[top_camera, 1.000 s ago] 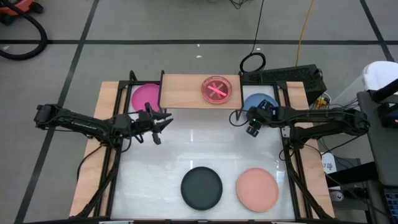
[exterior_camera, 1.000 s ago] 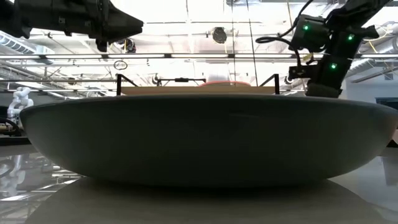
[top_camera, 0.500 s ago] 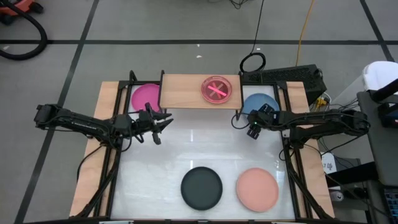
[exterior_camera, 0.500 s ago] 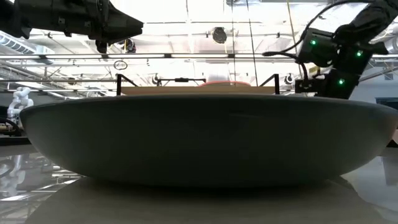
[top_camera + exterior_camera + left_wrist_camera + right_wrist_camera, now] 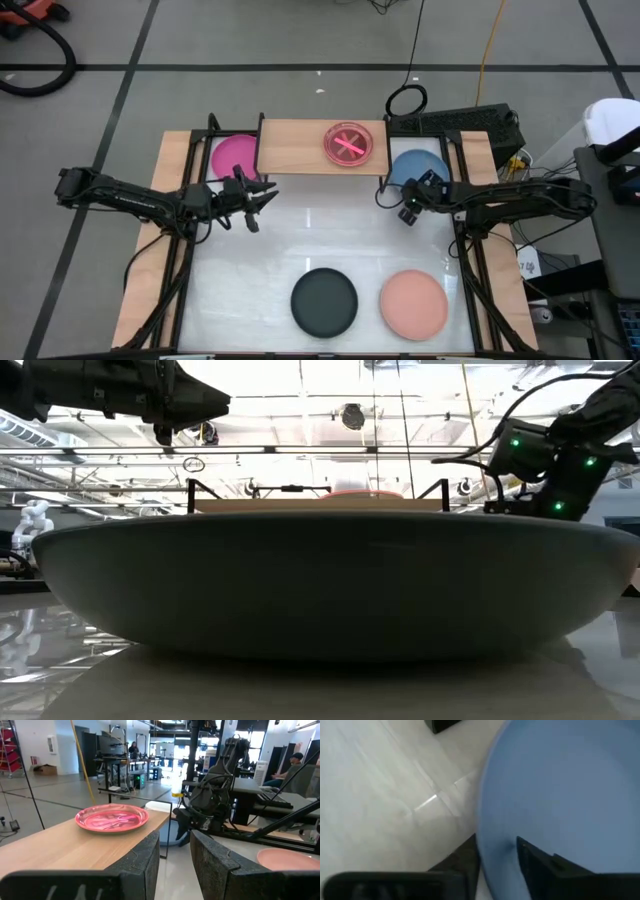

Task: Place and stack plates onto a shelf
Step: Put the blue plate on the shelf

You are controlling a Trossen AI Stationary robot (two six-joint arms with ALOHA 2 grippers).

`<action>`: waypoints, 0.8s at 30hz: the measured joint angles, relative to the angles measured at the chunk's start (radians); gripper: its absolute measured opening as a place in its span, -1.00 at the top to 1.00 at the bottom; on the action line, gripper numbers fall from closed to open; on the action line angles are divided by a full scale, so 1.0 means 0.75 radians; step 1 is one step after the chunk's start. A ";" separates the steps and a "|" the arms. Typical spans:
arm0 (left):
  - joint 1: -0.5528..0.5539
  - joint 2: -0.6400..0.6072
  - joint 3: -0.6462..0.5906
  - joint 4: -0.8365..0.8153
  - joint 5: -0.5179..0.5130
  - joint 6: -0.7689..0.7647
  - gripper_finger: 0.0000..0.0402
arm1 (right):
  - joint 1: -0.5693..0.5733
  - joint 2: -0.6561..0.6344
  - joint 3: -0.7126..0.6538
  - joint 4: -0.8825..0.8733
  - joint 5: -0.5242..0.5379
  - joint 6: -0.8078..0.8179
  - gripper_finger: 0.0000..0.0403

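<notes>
A blue plate lies flat on the table just right of the wooden shelf. My right gripper is down at the plate's near-left rim. In the right wrist view the right gripper is open, with one finger over the blue plate and one outside its rim. A small pink plate sits on the shelf. My left gripper hovers open near the shelf's left end, beside the magenta plate on the table. My right gripper straddles the blue plate's near-left rim from above, slanting down. One finger is over the plate's inside and the other is outside the rim. I cannot tell whether either finger touches it. The plate lies flat on the table.
A black plate and a salmon plate lie near the table's near edge; the black plate fills the low view. The shelf's black leg stands close to my right gripper. Bare white tabletop lies between the arms.
My right gripper has moved down and a little toward the table's right and near side, onto the blue plate's rim. My left arm has kept still. No plate has moved.
</notes>
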 joint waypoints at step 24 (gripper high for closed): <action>0.000 0.000 0.001 0.037 -0.036 0.009 0.43 | 0.009 -0.297 0.526 0.166 0.330 -0.215 1.00</action>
